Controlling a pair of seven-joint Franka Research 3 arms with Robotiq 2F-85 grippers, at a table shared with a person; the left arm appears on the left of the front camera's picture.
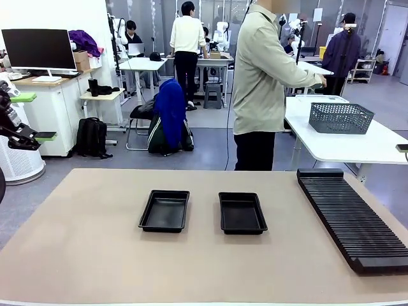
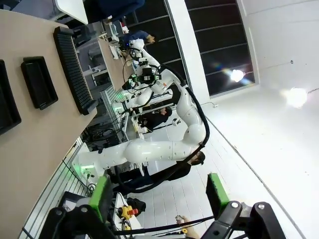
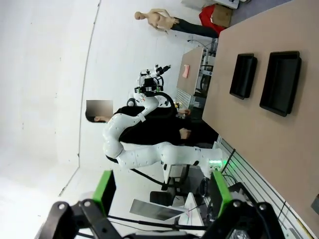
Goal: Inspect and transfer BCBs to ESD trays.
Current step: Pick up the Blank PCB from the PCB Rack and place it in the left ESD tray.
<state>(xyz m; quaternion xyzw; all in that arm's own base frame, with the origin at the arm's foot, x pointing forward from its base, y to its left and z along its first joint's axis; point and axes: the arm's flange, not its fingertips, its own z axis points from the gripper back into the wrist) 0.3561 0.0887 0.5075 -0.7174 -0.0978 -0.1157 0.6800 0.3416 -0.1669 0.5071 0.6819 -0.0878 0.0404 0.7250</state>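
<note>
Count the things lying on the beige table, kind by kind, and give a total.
ESD trays: 2
Slotted rack: 1
Total: 3

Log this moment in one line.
left claw open; right claw open; two shallow black plastic trays empty; person at far side
</note>
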